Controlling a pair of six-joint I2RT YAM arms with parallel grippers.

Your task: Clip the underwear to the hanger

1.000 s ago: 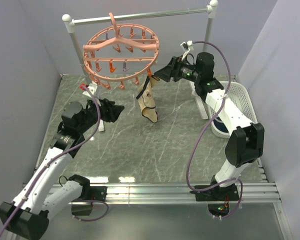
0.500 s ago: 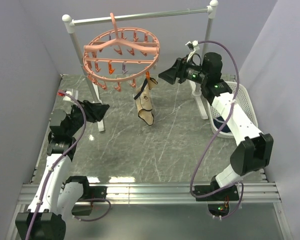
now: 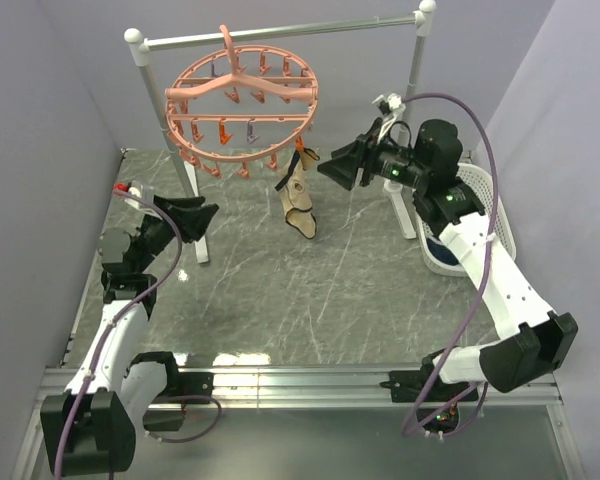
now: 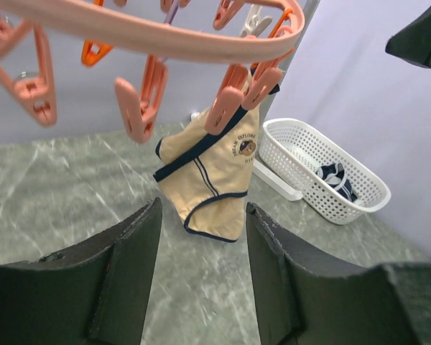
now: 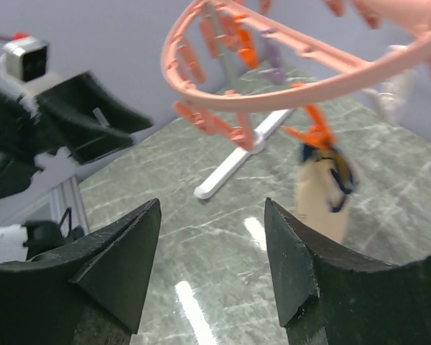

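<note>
The beige underwear (image 3: 300, 203) with navy trim hangs from an orange clip on the near right rim of the salmon-pink round hanger (image 3: 242, 110). The hanger hooks on the silver rack bar. The underwear also shows in the left wrist view (image 4: 212, 176) and, blurred, in the right wrist view (image 5: 322, 187). My left gripper (image 3: 202, 214) is open and empty, low at the left, well apart from the underwear. My right gripper (image 3: 328, 163) is open and empty, just right of the underwear and apart from it.
The silver-and-white rack (image 3: 280, 35) stands at the back, its white feet (image 3: 200, 245) on the marble table. A white basket (image 3: 470, 215) with dark clothing sits at the right; it also shows in the left wrist view (image 4: 323, 172). Grey walls close both sides.
Both arms have drawn back from the hanger: the left one to the left, the right one upward. The underwear stays clipped and swings slightly.
</note>
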